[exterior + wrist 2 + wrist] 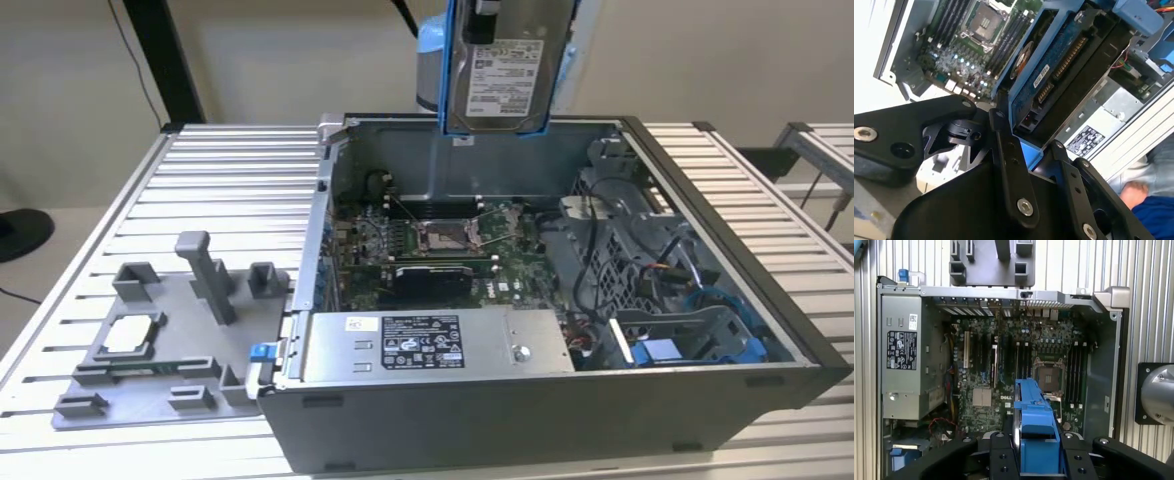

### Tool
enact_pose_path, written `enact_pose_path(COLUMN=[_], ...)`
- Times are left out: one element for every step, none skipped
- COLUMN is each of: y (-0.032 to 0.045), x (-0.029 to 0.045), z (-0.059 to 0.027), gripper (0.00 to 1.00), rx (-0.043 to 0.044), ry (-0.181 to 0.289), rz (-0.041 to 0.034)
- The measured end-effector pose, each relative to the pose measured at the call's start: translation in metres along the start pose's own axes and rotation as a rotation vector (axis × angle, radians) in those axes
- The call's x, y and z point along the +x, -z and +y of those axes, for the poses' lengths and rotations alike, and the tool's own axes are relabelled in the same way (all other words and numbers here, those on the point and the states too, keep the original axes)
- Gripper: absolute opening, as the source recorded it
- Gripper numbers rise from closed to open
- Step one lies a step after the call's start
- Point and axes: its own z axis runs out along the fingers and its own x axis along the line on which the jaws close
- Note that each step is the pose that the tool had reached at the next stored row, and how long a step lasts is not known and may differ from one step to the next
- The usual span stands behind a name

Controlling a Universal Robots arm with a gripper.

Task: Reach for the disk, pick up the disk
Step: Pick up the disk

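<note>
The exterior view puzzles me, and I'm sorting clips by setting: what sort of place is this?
Probably a robotics lab bench for computer assembly or teardown. An opened computer case sits on a ribbed metal table, a grey fixture tray lies beside it, and the end effector holds the disk above the case.

exterior view looks down across my open computer case (561,400); both wrist views peer close onto its motherboard (1024,370).

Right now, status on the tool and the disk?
Tool shut on the disk. Disk upright, lifted clear above the open computer case. Nothing touching it.
</note>
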Motion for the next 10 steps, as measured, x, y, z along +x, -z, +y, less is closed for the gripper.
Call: enact_pose_path(y=[0.0000,0.0001,0.0002,0.0002,0.0002,0.0003,0.0003,0.0004,0.0004,0.0004], x=[0.0000,0.0000,0.0001,0.0001,0.0001,0.0002,0.0002,0.0002,0.0003,0.0003], z=[-0.0024,-0.0047,-0.0072,-0.0096,-0.0121,-0.0147,-0.0174,-0.0201,-0.0227,-0.0256], gripper=[0.00,0.00,0.00,0.00,0.00,0.00,0.00,0.00,0.00,0.00], rx=[0.0000,0.0000,0.0000,0.0000,0.0000,0.0000,0.0000,0.0000,0.0000,0.0000], ry=[0.000,0.000,0.000,0.000,0.000,0.000,0.000,0.000,0.000,0.000], rz=[0.0000,0.0000,0.0000,0.0000,0.0000,0.0000,0.0000,0.0000,0.0000,-0.0001])
